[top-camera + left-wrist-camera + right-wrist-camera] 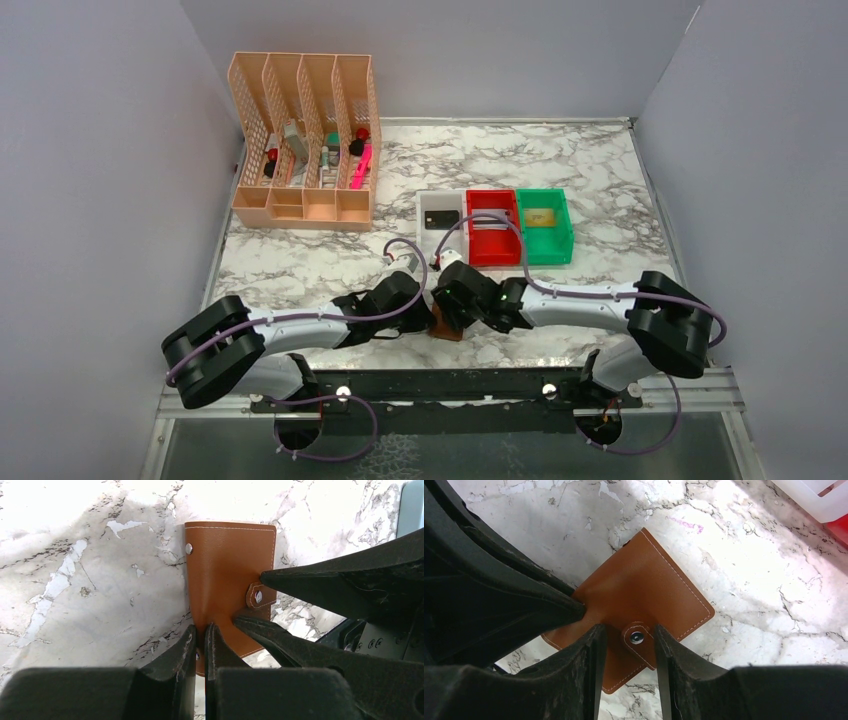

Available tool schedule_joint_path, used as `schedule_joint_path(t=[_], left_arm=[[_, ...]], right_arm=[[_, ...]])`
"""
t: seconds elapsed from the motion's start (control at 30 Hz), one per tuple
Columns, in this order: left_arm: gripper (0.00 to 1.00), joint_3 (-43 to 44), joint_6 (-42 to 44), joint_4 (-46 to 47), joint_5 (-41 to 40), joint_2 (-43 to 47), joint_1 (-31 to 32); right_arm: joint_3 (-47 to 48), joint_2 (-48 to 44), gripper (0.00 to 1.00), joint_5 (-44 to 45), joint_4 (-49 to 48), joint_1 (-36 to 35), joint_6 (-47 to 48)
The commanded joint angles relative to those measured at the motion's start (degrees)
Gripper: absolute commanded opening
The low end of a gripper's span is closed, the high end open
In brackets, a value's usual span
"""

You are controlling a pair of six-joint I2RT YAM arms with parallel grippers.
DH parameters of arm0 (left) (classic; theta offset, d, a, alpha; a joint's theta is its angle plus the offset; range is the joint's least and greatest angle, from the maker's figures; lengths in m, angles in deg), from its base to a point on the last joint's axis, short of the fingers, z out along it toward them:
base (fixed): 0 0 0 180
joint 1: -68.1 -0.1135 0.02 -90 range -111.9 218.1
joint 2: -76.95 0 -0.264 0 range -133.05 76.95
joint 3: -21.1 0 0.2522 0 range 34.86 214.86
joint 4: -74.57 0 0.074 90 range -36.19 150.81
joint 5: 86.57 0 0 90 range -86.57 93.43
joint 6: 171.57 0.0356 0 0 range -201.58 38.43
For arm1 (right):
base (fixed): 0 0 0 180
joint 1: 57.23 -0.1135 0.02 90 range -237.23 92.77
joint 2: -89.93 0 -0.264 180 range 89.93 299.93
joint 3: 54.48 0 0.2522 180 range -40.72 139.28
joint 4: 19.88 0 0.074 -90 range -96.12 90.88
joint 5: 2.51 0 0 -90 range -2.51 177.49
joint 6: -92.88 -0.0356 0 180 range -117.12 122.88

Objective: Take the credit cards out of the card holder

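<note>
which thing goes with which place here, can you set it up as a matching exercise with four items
Things
1. card holder
2. snap tab
3. black card
4. gold card

Places
A. in the green bin
B. between the fingers of the open right gripper
C. in the white bin
D. closed on the table, near edge pinched by the left gripper

Pairs: 1-D, 2-B, 3-C, 4-A

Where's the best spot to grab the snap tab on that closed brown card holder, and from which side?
Pinch the snap tab across its width, at the rounded end around the stud, coming down from above. It lies flat over the card holder's edge, and the right gripper straddles it there, open, while the left gripper clamps another edge.
</note>
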Motion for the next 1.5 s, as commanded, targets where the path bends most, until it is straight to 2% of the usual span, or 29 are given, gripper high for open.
schedule_joint_path(t=[0.0, 0.2, 0.43, 0.53, 0.67, 0.8, 1.0, 1.27, 1.47], left_arm=[[0.0, -0.6, 0.3, -3.1, -3.0, 0.7, -0.3], [0.0, -0.8, 0.2, -3.4, -3.2, 1.3, -0.3], [0.0, -0.7, 0.0, -4.5, -3.8, 1.5, -0.2], [0.0, -1.2, -0.4, -5.0, -4.5, 1.8, -0.3], [0.0, -1.5, -0.7, -5.2, -4.8, 2.3, -0.2], [0.0, -1.4, -0.5, -5.1, -4.4, 2.2, -0.3], [0.0, -1.1, -0.1, -4.7, -3.9, 2.3, -0.2], [0.0, -1.2, 0.1, -4.7, -3.7, 3.0, -0.3], [0.0, -1.2, 0.4, -4.7, -3.8, 3.7, -0.3]], right_arm=[[0.2, 1.8, 0.44, 2.1, 7.7, -0.4, 0.3], [1.4, 3.6, 0.17, 5.5, 9.6, -0.4, -2.0], [1.1, 1.8, 0.04, 10.3, 9.7, -0.4, -5.4], [0.8, -1.2, 0.06, 12.5, 10.1, -0.3, -8.6], [0.5, -4.8, 0.18, 16.7, 12.6, -0.3, -15.3], [-0.9, -6.8, 0.28, 17.1, 14.4, -0.3, -21.6], [-2.6, -6.7, 0.34, 15.4, 14.2, -0.3, -26.6], [-5.7, -8.8, 0.3, 9.4, 8.1, 0.1, -30.5], [-9.0, -10.0, 0.2, 4.5, 2.4, 2.3, -32.3]])
